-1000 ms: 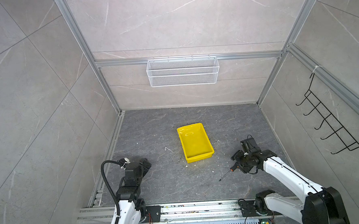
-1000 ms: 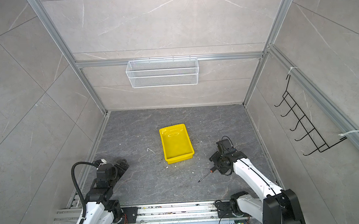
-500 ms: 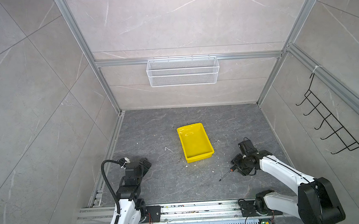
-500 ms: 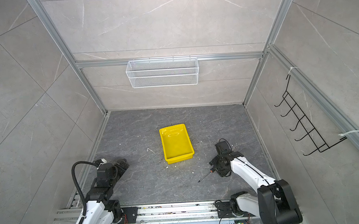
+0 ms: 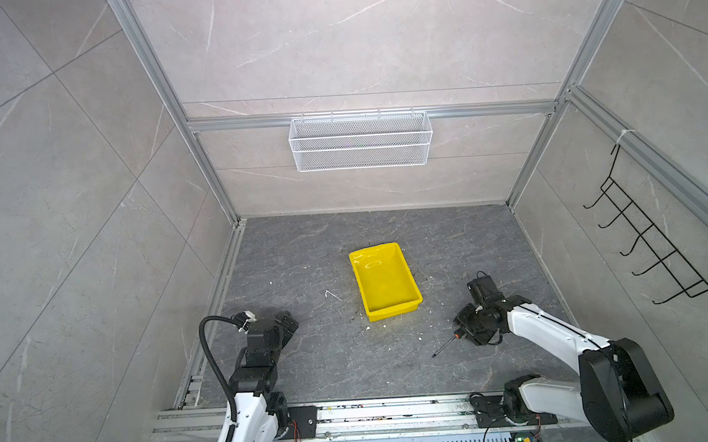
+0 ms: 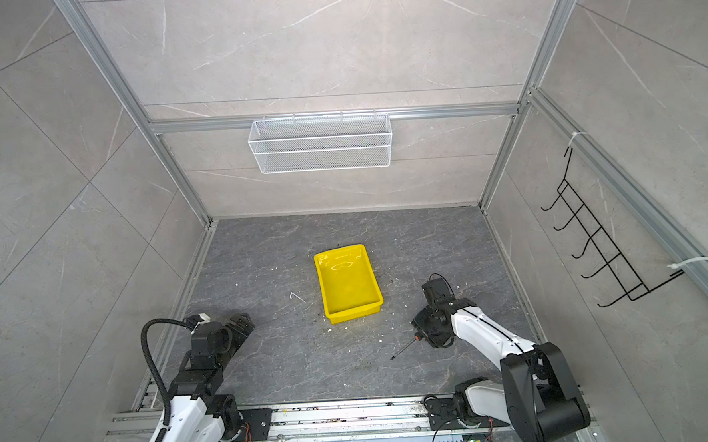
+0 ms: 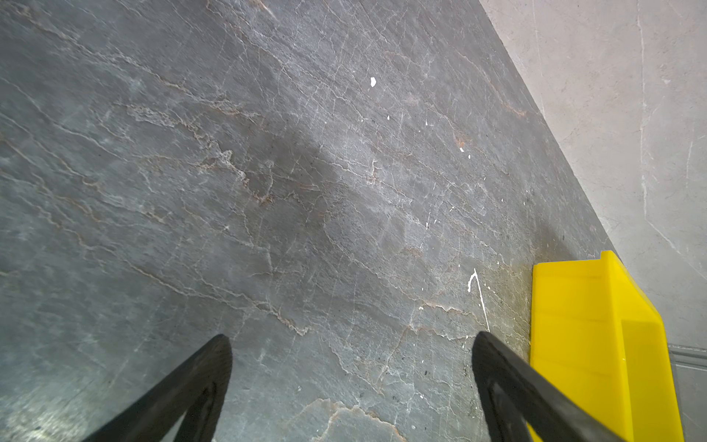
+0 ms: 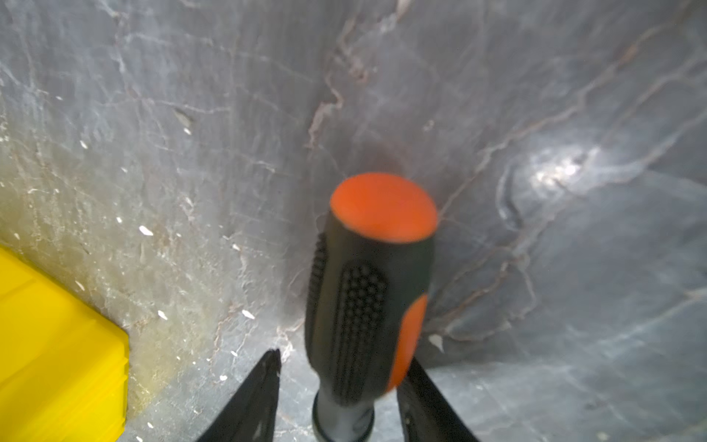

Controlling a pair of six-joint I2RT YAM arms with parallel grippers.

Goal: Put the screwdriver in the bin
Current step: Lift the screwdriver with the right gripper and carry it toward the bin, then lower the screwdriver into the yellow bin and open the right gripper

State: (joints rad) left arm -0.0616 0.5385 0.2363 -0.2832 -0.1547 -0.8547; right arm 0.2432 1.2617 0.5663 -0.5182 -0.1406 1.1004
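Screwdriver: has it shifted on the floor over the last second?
No. In a top view the screwdriver lies at the same spot and slant as before, to the right of the yellow bin and nearer the camera.

screwdriver [image 8: 371,291]: blurring, shaft running off the right wrist view's edge
bin [image 7: 589,336]: being cropped by both wrist views' edges

Screwdriver [image 8: 371,291]: handle black, raised-dot grip panel, orange end cap, orange side inlay; shaft dark.
Bin [image 5: 384,278]: bright yellow, glossy, plain.
Floor [image 7: 267,191]: dark grey stone, pale and rust-brown veining, white flecks.
Walls [image 5: 355,43]: light grey-beige tile, thin white veins.
Basket [image 5: 361,147]: white mesh.
Hook rack [image 5: 662,255]: black.
Arms [image 5: 545,332]: white shells, black joints.
Frame rails [image 5: 235,123]: silver-grey.
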